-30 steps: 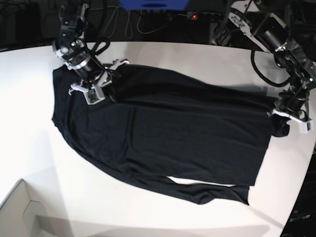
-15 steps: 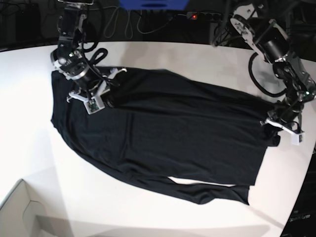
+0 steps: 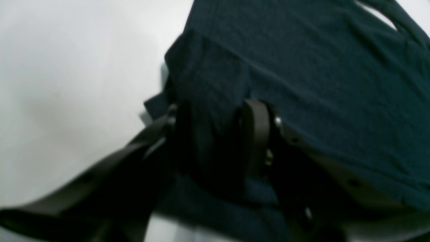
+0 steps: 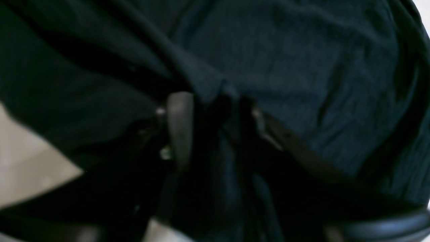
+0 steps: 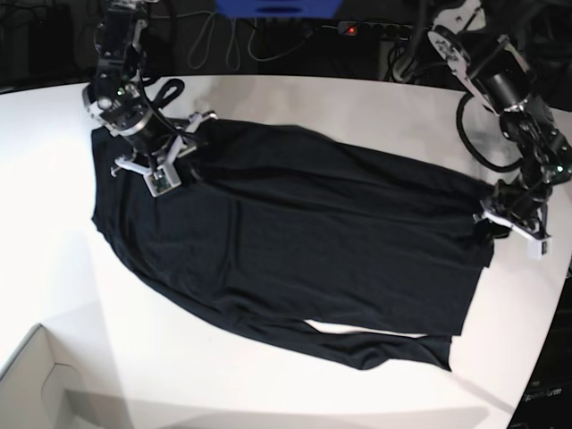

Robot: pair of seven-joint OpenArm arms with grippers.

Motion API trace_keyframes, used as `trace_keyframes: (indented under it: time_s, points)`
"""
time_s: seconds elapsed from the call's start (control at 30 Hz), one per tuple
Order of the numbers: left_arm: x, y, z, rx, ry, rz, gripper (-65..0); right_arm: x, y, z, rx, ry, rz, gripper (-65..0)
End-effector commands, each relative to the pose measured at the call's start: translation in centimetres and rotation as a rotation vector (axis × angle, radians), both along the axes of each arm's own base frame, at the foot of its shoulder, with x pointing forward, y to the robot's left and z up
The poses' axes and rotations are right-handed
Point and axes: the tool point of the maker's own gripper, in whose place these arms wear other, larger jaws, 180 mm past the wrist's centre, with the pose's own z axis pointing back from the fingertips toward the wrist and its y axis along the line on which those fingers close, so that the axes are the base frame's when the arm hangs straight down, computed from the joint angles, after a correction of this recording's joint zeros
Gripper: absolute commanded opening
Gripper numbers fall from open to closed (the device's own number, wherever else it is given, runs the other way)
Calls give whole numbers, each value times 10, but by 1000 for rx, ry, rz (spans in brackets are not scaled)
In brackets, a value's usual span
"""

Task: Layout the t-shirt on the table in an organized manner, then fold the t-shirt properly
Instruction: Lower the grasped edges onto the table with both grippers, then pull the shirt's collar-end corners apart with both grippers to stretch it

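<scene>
T-shirt cloth now lies slack at both ends: a moment ago each tool was pinched shut on an edge and held the fabric taut between them, and now both sets of jaws have come apart. The left tool sits at the edge of the shirt on the base view's right, a little further in over the cloth than before, and its wrist view shows the left tool with its fingers standing apart and a loose fold of dark fabric lying between them rather than clamped. The right tool is at the far left corner of the shirt and has shifted slightly toward the back; its own view is blurred, but the right tool also shows a clear gap between the fingers, with cloth bunched in it. I judge this as the release that ends the spreading step, so the t-shirt should be laid out enough for folding to begin. It looks plain black and soft, spread nearly flat on a diagonal across the middle of the white tabletop, with a faint lengthwise crease and a long narrow strip, probably a sleeve, along the near edge, parted from the body by a thin white sliver. A pale cardboard box corner sits well apart at the near left.
</scene>
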Motion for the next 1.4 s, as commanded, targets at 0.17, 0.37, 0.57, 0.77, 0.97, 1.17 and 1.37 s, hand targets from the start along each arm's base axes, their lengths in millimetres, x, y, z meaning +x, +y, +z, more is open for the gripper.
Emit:
trace_keyframes:
  time_s: [0.17, 0.37, 0.57, 0.77, 0.97, 1.17, 1.37]
  points:
    - [-20, 14, 25, 39, -96, 30, -403, 4, -7, 42, -2, -127, -24, -344]
    - [-42, 36, 8, 6, -61, 121, -402, -6, -13, 44, 12, -123, -80, -344]
    - [-48, 36, -13, -47, -13, 132, -267, -19, -33, 36, -4, -92, -145, -346]
    - [-43, 34, -10, -49, -22, 128, -155, -30, -54, 31, -30, -69, -196, -344]
    - [-32, 33, -3, -51, -46, 125, -136, -43, -76, 27, -42, -49, -280, -291]
    - [-16, 8, -15, -85, -29, 57, -136, -48, -85, 23, -45, -33, -311, -275]
    - [-12, -1, -30, -127, -78, 74, -137, -56, -85, 15, -46, -6, -311, -275]
